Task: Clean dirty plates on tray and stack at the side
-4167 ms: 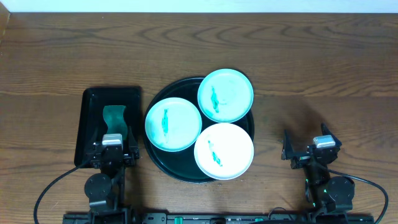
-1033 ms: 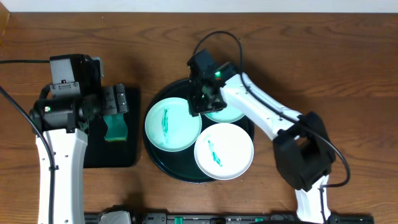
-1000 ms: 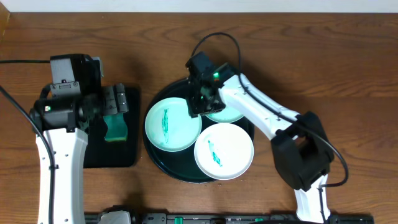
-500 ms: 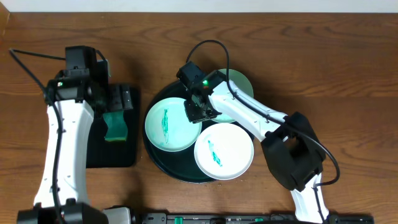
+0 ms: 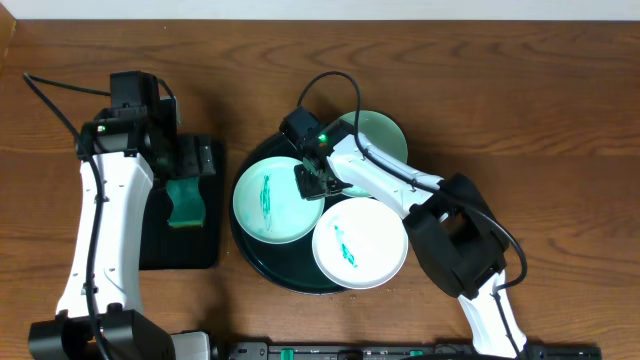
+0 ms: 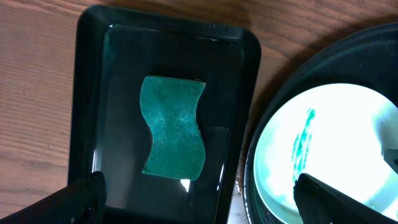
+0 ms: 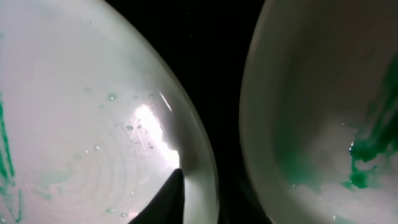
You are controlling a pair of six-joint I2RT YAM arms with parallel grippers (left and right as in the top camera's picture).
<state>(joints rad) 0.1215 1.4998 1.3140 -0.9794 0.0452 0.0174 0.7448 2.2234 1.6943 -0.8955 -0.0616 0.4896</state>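
Three plates (image 5: 360, 242) sit on the tray (image 5: 285, 265) at frame centre. The right end effector (image 5: 312, 182) meets the right rim of the left plate (image 5: 265, 200); whether it pinches cannot be told. The left end effector (image 5: 188, 160), spread wide, hovers over the sponge (image 6: 174, 127).

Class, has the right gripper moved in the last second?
Yes. The right gripper has shifted down and left over the tray, toward the left plate.

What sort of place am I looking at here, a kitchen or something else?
Probably a robot test bench, not a real kitchen: two robot arms work at a wooden table, with smeared plates on a round tray and a sponge beside.
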